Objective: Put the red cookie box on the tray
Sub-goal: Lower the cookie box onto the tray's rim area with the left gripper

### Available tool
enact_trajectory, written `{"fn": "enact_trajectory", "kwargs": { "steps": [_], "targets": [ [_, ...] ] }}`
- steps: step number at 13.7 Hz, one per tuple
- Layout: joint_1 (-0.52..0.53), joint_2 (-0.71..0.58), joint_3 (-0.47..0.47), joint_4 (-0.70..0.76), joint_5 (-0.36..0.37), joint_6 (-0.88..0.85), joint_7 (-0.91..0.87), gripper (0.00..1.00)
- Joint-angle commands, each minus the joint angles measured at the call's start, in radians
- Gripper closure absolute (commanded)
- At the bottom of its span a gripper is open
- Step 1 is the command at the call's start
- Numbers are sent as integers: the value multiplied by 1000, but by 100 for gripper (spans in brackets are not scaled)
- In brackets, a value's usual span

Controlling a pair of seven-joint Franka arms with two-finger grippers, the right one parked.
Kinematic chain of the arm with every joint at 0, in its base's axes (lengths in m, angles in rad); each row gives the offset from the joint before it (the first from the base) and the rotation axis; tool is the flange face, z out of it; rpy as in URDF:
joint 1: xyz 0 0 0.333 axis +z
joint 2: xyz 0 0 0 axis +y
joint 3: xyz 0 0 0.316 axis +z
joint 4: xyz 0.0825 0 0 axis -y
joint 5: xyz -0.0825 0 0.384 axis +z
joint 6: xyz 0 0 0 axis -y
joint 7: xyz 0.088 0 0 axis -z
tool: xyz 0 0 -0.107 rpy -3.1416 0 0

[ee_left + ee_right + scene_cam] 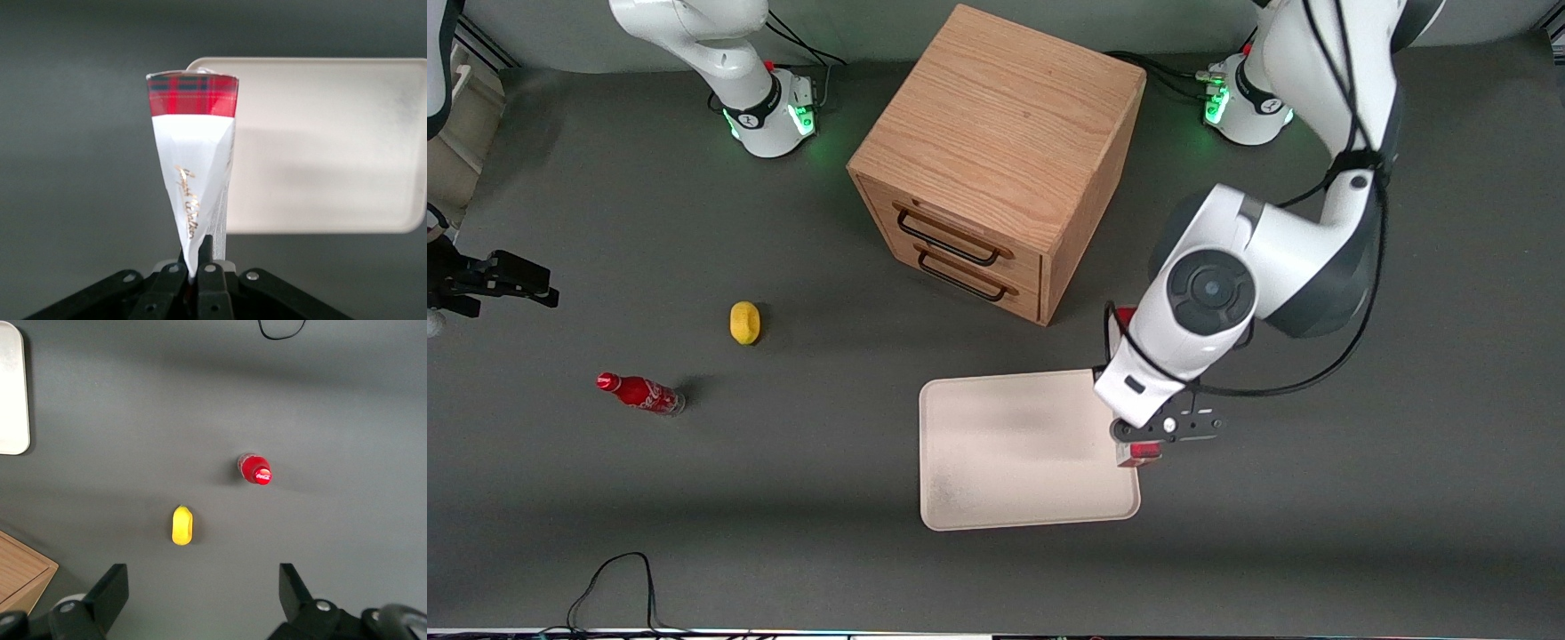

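My left gripper [1145,443] is shut on the red cookie box [1138,455] and holds it on edge above the table. Only the small red ends of the box show, above and below the wrist, in the front view. It hangs over the rim of the cream-white tray [996,498] at the tray's end toward the working arm. In the left wrist view the box [193,160] shows a whitish face with gold script and a red tartan end. It is pinched between the black fingers [212,270] of the gripper [198,267], and the tray [320,133] lies flat below, beside the box.
A wooden two-drawer cabinet [996,160] stands farther from the front camera than the tray. A yellow lemon-shaped object [744,322] and a small red cola bottle [640,393] lie toward the parked arm's end of the table. A black cable [614,587] loops near the table's front edge.
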Motion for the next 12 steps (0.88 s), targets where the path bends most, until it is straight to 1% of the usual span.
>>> {"fn": "enact_trajectory", "kwargs": {
  "steps": [1,5,12],
  "targets": [
    [-10,39,9,-92,23,171,-11,100],
    [-11,147,16,-95,55,268,-28,100],
    [-5,186,18,-93,54,308,-33,100]
  ]
}}
